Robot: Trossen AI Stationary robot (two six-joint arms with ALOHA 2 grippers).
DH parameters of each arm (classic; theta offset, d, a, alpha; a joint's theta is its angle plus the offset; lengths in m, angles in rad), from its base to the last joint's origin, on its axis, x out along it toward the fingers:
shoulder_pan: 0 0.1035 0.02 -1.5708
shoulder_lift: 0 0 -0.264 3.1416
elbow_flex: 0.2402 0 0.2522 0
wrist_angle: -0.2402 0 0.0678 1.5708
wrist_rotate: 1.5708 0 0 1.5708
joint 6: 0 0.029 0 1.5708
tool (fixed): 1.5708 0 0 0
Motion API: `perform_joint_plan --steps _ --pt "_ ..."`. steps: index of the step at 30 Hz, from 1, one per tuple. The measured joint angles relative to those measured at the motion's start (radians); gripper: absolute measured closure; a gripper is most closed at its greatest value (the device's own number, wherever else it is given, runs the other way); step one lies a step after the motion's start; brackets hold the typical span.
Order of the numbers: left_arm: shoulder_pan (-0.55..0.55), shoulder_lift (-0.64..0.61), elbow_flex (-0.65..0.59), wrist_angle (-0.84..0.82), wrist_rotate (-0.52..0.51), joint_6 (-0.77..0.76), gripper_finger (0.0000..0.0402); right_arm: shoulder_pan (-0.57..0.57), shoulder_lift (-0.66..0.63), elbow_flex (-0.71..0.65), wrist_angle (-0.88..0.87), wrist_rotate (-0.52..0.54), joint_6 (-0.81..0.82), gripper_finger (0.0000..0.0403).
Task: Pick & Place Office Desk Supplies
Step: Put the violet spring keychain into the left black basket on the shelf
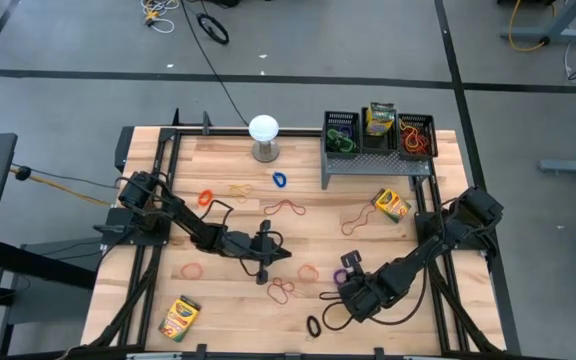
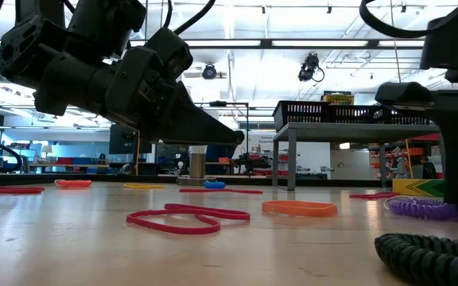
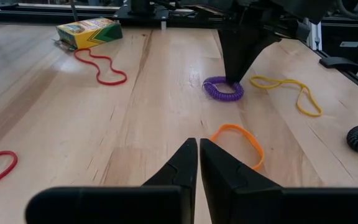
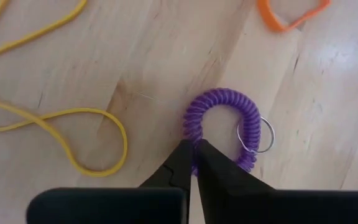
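A purple spiral coil band [image 4: 219, 115] with a small metal ring [image 4: 258, 135] lies on the wooden table toward its near right. My right gripper [image 4: 193, 152] points steeply down and is shut on it; it also shows in the high view [image 1: 345, 272]. My left gripper [image 3: 198, 149] is shut with nothing between its fingers. It hovers low near the table's middle [image 1: 268, 250], beside an orange band [image 3: 241, 142]. Crayon boxes lie flat at the right [image 1: 391, 204] and near left [image 1: 179, 316]. My right gripper pinches one stretch of the purple coil's loop [image 4: 194, 140] between its two fingertips, on the side away from the metal ring. The fingers come from above, slanting down, and lie across the coil's strand. The coil lies flat on the table [image 3: 224, 90].
Three black mesh bins [image 1: 341, 132] stand on a grey riser [image 1: 378, 160] at the far right, one holding a crayon box [image 1: 380, 120]. A white globe [image 1: 263, 128] stands at the far middle. Loose red [image 1: 284, 208], yellow [image 3: 288, 87] and black [image 1: 314, 326] bands are scattered about.
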Motion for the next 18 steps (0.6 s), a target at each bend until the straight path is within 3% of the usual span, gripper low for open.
perform_joint_plan --steps 7,18 --pt "0.000 0.000 0.000 0.001 0.000 0.000 0.0374 -0.007 -0.051 0.031 -0.048 0.029 -0.003 0.0387" --pt "0.000 0.000 0.001 0.005 0.000 0.000 0.0374 -0.080 -0.261 0.154 -0.261 0.165 -0.058 0.0385"
